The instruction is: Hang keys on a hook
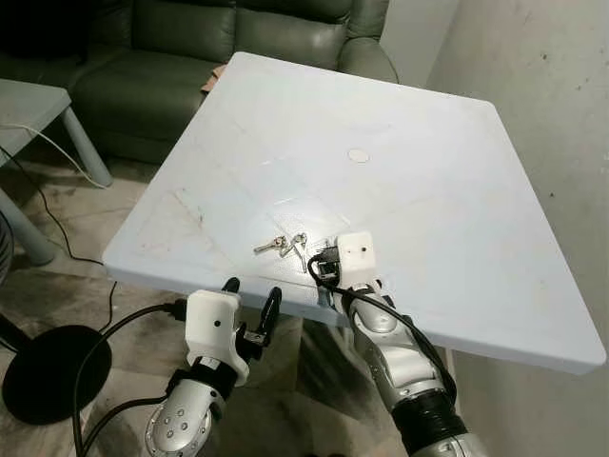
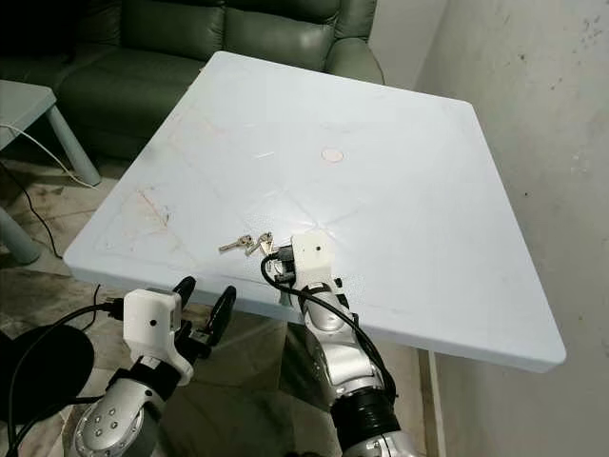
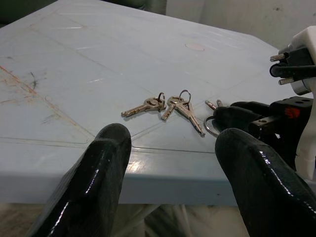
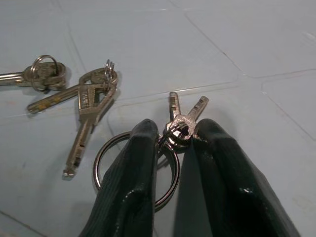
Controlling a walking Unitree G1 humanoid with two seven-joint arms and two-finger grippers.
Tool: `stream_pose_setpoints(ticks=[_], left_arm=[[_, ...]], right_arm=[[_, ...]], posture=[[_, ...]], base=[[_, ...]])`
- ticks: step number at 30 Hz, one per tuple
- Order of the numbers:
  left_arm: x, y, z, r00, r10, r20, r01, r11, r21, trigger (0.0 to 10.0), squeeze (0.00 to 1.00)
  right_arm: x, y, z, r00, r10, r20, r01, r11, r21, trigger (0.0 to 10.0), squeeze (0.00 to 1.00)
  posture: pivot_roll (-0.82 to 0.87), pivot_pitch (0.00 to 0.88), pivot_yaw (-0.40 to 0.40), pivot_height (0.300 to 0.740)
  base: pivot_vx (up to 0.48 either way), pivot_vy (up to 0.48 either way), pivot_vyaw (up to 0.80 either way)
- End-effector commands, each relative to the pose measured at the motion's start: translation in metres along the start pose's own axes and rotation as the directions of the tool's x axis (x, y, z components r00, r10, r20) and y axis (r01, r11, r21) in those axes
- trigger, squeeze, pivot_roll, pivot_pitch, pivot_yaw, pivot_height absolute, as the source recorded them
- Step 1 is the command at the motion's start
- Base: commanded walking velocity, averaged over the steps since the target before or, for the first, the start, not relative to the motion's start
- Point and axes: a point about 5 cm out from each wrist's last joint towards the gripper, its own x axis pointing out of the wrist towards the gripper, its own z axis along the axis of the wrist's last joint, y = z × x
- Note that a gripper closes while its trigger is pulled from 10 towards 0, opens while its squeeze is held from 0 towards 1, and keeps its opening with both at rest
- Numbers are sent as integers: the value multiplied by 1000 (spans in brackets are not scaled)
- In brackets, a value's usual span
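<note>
Lower left of the head view: your left gripper (image 1: 252,297) is hovering off the pale blue plastic table (image 1: 447,190), fingers spread, holding nothing. Frame centre: your right gripper (image 4: 170,148) is pinching the silver keys on their large ring (image 4: 183,123). The grip looks shallow; lifting may drop them beside the loose silver key bunches (image 4: 79,94).

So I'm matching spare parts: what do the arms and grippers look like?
Both arms are silver metal with black joint collars and looped black cables. Each wrist carries a white boxy block. The left gripper and right gripper each have two long, glossy black fingers.
</note>
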Motion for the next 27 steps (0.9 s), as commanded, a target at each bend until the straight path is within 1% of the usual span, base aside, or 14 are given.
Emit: stream_pose_setpoints(ticks=[1,8,14,15,16,20,21,23,24,25,26,27], left_arm=[[0,-2,2,1000,0,6,0,1000,8,10000,0],[1,0,4,1000,10,16,-10,1000,17,10000,0],[6,2,6,999,17,29,-18,999,29,10000,0],[10,4,7,999,31,38,-32,999,22,10000,0],[11,5,7,999,35,41,-36,999,20,10000,0],[12,5,7,998,37,42,-38,999,19,10000,0],[25,13,11,995,78,56,-80,996,34,10000,0],[33,17,15,993,101,68,-103,994,28,10000,0],[37,19,18,991,112,78,-113,993,18,10000,0],[38,20,19,990,114,81,-116,993,16,10000,0],[40,22,20,989,125,80,-126,992,6,10000,0],[41,23,21,988,132,79,-133,991,-2,10000,0]], right_arm=[[0,-3,-3,1000,-8,-9,8,1000,-7,0,0],[0,-5,-2,1000,-10,3,10,1000,-7,0,0],[1,-8,2,999,-13,35,14,1000,-9,0,0],[2,-10,4,999,-23,42,24,1000,-4,0,0],[2,-11,5,999,-26,44,26,1000,-3,0,0],[2,-11,5,999,-28,47,28,1000,-2,0,0],[1,-14,22,990,27,141,-34,998,51,0,0],[0,-17,34,978,47,201,-67,993,94,4196,0],[-3,-19,42,962,81,260,-128,978,166,8667,0],[-3,-20,43,957,91,276,-145,973,182,8667,0],[-5,-21,47,950,98,295,-154,973,174,10000,0],[-5,-22,49,947,101,304,-156,974,164,10000,0]], posture=[[45,121,-126,740],[48,100,-124,740],[45,94,-122,740],[40,72,-120,740],[40,72,-120,740],[40,72,-120,740],[33,26,-111,740],[32,20,-111,740],[31,11,-110,740],[31,11,-110,740],[33,0,-110,740],[33,0,-110,740]], base=[[0,0,0],[0,0,0],[0,0,0],[0,0,0],[0,0,0],[0,0,0],[0,0,0],[0,0,0],[0,0,0],[0,0,0],[0,0,0],[0,0,0]])
